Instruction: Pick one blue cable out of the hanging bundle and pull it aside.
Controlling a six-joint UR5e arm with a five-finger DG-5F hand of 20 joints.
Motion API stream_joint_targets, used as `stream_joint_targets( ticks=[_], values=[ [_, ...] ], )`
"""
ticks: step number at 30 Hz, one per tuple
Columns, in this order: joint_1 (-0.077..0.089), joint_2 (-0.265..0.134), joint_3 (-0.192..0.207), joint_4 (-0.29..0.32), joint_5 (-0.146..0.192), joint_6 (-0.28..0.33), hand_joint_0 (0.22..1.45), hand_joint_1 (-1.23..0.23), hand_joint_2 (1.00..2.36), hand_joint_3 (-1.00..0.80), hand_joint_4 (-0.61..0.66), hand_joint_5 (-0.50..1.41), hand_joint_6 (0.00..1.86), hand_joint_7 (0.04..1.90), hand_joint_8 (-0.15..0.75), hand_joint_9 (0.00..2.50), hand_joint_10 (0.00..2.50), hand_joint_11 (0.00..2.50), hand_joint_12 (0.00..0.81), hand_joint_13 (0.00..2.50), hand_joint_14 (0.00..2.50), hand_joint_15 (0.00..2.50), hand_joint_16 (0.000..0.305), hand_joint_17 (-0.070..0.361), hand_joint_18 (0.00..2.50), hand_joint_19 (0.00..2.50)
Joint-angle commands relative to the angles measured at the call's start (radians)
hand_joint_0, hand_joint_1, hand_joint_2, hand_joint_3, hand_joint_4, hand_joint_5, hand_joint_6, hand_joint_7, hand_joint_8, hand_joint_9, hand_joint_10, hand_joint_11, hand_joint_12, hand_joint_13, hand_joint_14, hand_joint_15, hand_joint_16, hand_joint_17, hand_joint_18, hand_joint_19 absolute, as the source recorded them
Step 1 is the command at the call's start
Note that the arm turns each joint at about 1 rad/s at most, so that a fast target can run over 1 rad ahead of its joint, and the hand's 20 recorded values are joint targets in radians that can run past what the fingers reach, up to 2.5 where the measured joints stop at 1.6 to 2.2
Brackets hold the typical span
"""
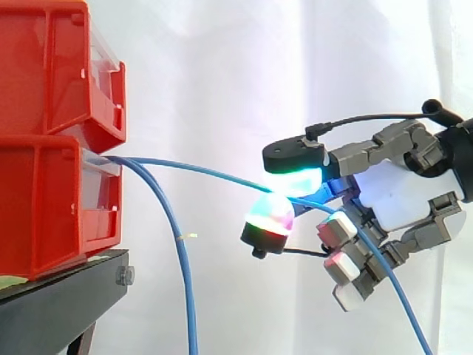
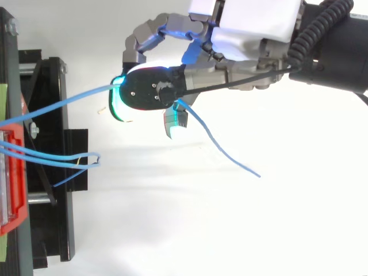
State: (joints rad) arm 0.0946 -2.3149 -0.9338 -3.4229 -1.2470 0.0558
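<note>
I've got the hand (image 1: 399, 194) out to the right of the red bins (image 1: 52, 89), and it's pinching one blue cable (image 1: 214, 172) between two glowing fingertips (image 1: 295, 180), a cyan-green pad above and a magenta-red one below. That cable runs from the lower red bin (image 1: 52, 207) across open air to the pinch, and its free end drops away past the other fingers. From above, it's drawn well apart from the other blue cables (image 2: 69, 158), which hang beside the black stand (image 1: 59, 303).

The robot hand (image 1: 399, 196) has grey fingers, a white palm (glossy) and glowing pads, one cyan-green and one mostly magenta-red.
</note>
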Motion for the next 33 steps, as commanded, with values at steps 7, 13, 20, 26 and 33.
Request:
stream_joint_targets(
  ticks=[7,13,20,26,33],
  values=[
    [-0.003,0.000,0.000,0.002,-0.002,0.030,0.72,-0.89,1.01,-0.05,-0.38,-0.11,0.97,1.06,0.194,1.19,0.02,0.71,0.268,0.96,0.02,0.64,0.046,0.104,0.75,0.47],
    [-0.006,0.000,0.003,0.005,-0.002,0.032,0.72,-0.86,1.02,-0.19,-0.36,-0.13,0.97,1.01,0.174,1.12,0.03,0.72,0.247,0.90,0.03,0.62,0.042,0.095,0.69,0.48],
    [-0.009,0.000,0.015,0.002,-0.002,0.030,0.68,-0.82,1.01,-0.29,-0.18,-0.14,0.97,0.91,0.192,1.09,0.03,0.72,0.257,0.89,0.02,0.61,0.043,0.097,0.69,0.48],
    [-0.006,0.000,0.015,0.002,-0.002,0.032,0.61,-0.73,1.01,-0.37,-0.08,-0.14,0.96,0.78,0.205,1.07,0.03,0.72,0.260,0.88,0.02,0.61,0.044,0.100,0.68,0.49],
    [-0.009,0.002,0.017,0.004,-0.002,0.029,0.59,-0.72,1.01,-0.40,-0.05,-0.13,0.93,0.81,0.206,1.06,0.02,0.72,0.270,0.86,0.02,0.60,0.045,0.102,0.67,0.49]
  ],
)
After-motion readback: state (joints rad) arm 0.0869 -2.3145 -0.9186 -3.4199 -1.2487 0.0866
